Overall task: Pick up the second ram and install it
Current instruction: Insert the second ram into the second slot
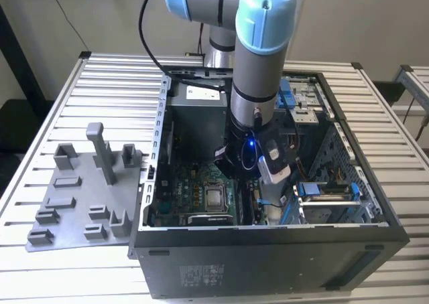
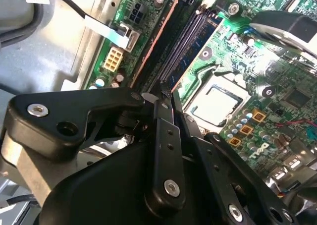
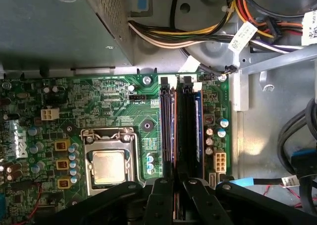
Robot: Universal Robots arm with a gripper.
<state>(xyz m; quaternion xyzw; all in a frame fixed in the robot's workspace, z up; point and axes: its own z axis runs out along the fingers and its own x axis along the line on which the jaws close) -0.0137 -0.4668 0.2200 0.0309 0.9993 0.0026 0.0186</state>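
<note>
The arm reaches down into the open computer case, which lies on its side on the slatted metal table. The gripper sits low over the motherboard, right above the memory slots that run beside the processor socket. Its black fingers are drawn close together, narrow, pinching the thin edge of the second ram. In both wrist views that dark stick stands upright on edge in a slot, running away from the fingertips along the slot's length, between the socket and the small white power connector. In the second wrist view the ram shows as a long dark strip with an orange-lit edge. Outside the case, well apart from the motherboard, a grey plastic holder tray lies on the table.
</note>
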